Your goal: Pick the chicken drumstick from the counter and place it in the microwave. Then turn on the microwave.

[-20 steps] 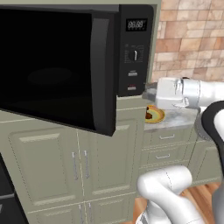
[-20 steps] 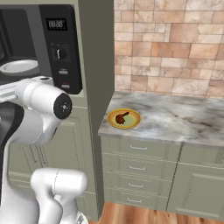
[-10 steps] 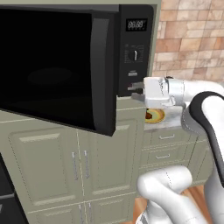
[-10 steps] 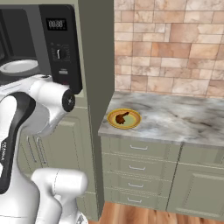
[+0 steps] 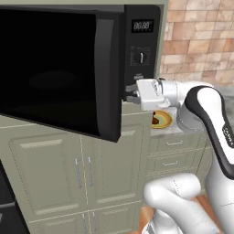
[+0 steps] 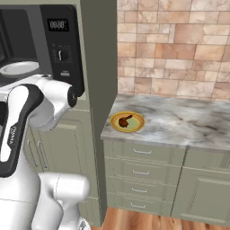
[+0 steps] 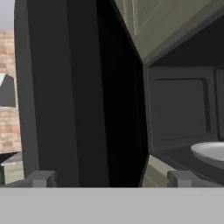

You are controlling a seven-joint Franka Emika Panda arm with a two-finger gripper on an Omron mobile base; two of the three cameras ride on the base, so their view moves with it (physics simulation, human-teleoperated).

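Drumstick (image 6: 125, 120) on plate (image 6: 139, 126) – counter (image 6: 188, 126) – right of microwave (image 6: 58, 40).

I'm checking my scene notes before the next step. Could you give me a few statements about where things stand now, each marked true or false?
1. The drumstick lies on the yellow plate on the counter. True.
2. The microwave door is shut. False: the door stands swung open.
3. The hand holds the drumstick. False: it is open and empty, up by the microwave's front.
4. A white turntable sits inside the microwave. True.
5. The drumstick is already in the microwave. False: it is on its plate on the counter.
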